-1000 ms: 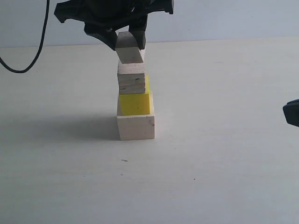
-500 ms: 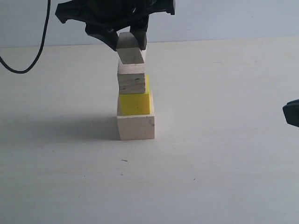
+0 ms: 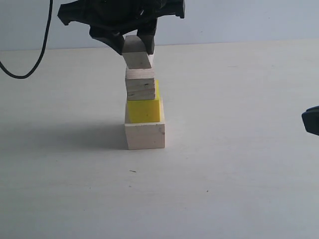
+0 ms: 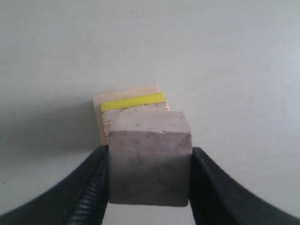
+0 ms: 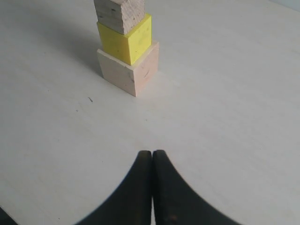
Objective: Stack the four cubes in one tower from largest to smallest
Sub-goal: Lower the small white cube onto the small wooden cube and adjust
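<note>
A column stands on the table: the big pale wood cube (image 3: pixel 145 136) at the base, the yellow cube (image 3: pixel 143 110) on it, the grainy raw-wood cube (image 3: pixel 140 84) on top. My left gripper (image 3: pixel 136 46) is shut on the small whitish-grey cube (image 3: pixel 136 56), tilted, its lower edge at or just above the grainy cube. In the left wrist view the small cube (image 4: pixel 150 159) sits between both fingers (image 4: pixel 89 187), with the yellow cube (image 4: pixel 132 101) and pale base (image 4: pixel 124 95) peeking behind. My right gripper (image 5: pixel 152 157) is shut and holds nothing, well short of the column (image 5: pixel 127 56).
A black cable (image 3: pixel 42 45) hangs at the far left over the table. The right arm's tip (image 3: pixel 311 120) shows at the right edge of the exterior view. The pale tabletop (image 3: pixel 234 164) surrounds the column.
The left gripper with the small cube has hardly moved; the cube sits as tilted as before over the grainy cube. The column and the right arm have not moved.
</note>
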{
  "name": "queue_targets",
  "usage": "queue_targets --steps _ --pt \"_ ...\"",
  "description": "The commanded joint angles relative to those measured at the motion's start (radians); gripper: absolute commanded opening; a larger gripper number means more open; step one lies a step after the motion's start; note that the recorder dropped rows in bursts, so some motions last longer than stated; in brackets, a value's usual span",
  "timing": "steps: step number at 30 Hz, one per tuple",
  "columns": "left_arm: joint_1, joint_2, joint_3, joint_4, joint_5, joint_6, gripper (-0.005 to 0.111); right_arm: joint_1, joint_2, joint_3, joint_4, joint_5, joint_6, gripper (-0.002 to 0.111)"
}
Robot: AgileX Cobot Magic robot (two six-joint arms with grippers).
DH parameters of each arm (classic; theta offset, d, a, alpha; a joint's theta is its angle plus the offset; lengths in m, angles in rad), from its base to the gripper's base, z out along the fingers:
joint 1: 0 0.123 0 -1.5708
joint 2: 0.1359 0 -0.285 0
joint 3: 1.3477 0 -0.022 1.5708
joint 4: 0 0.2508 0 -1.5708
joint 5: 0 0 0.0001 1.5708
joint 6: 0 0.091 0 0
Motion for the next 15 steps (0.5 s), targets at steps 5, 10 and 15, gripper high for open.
queue_targets --steps 5,10,15 --pt "-0.005 -0.004 0.003 0.004 -0.003 -0.007 0.0 0.002 -0.004 0.006 0.0 -0.014 -0.002 0.0" --pt "-0.005 -0.004 0.028 0.004 -0.003 -0.007 0.0 0.002 -0.004 0.006 0.0 -0.014 -0.002 0.0" --pt "-0.005 -0.004 0.058 0.018 -0.003 -0.007 0.0 0.002 -0.004 0.006 0.0 -0.014 -0.002 0.0"
